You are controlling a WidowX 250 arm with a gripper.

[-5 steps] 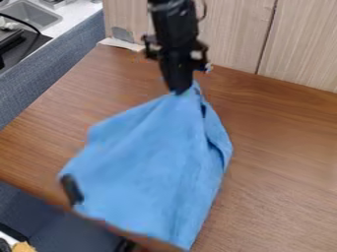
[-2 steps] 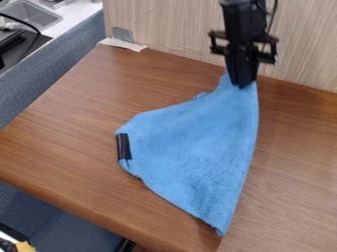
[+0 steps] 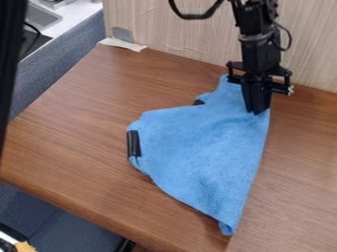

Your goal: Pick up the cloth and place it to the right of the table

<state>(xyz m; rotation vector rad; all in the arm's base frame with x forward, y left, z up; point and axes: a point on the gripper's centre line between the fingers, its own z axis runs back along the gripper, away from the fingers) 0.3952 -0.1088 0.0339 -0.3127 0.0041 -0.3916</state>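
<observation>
One gripper (image 3: pixel 257 110), at two o'clock, has its fingers clamped on one blue cloth (image 3: pixel 204 152) with two black patches (image 3: pixel 133 143). One sink (image 3: pixel 42 17) sits at eleven o'clock

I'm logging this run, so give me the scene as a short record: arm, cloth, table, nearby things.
arm: over the table's far side, gripper at the cloth's upper right
cloth: blue, spread unevenly, narrowing towards the near edge
dark patch: on the cloth's left edge
table: brown wood
nearby: pale wood panel behind, sink at upper left
</observation>
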